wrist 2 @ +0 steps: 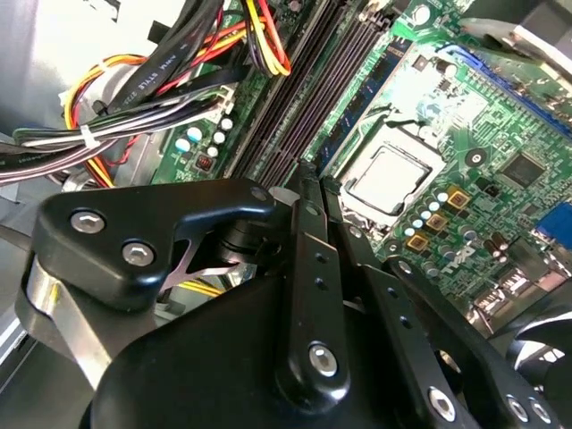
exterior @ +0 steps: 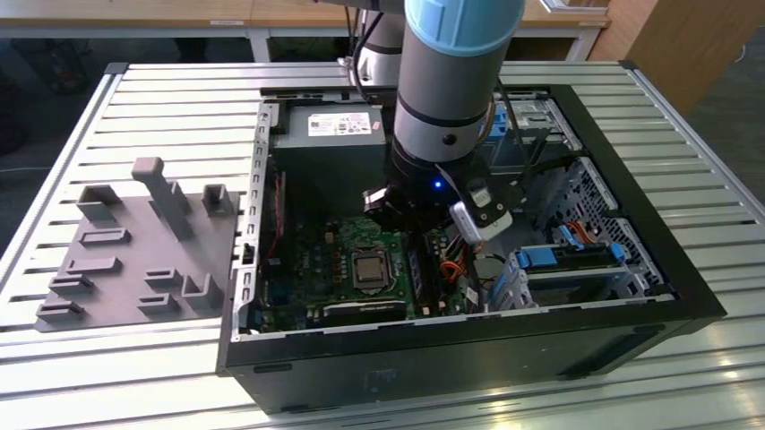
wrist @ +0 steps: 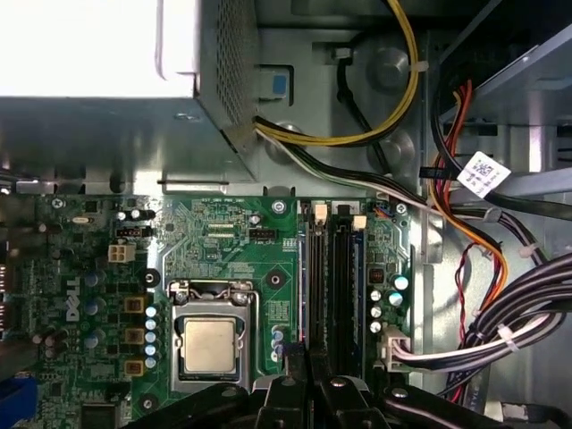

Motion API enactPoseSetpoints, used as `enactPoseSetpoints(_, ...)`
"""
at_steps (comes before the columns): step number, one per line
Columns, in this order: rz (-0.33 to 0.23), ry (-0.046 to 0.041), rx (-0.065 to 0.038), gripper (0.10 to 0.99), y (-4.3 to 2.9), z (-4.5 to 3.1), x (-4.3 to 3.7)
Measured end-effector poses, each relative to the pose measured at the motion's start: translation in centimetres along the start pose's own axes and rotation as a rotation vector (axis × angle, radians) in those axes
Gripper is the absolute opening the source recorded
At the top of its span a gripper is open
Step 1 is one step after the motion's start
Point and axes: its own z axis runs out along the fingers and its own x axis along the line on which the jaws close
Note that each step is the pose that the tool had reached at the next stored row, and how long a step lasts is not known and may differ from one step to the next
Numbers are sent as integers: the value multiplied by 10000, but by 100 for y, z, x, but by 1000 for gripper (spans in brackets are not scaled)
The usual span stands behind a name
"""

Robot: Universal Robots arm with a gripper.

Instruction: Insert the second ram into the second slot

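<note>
My gripper (wrist: 302,362) hangs low inside the open computer case (exterior: 646,296), just over the memory slots (wrist: 318,268). Its two black fingers (wrist 2: 307,223) stand almost together. Nothing shows between the fingertips. The slots (wrist 2: 304,89) are long dark channels beside the processor socket (wrist: 210,344). In the exterior view the arm's wrist (exterior: 436,179) covers the fingers and part of the slots (exterior: 416,269). I cannot tell which slots are filled.
A grey power supply (exterior: 329,125) sits at the case's far end. Bundled cables (wrist: 500,331) run beside the slots. A drive cage (exterior: 574,260) stands at the exterior view's right. A grey part holder (exterior: 132,242) rests on the slatted table (exterior: 167,107).
</note>
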Motion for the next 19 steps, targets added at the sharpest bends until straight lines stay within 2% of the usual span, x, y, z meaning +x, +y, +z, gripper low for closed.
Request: enactPoseSetpoints(19, 0, 2, -1, 133, -2, 74, -56)
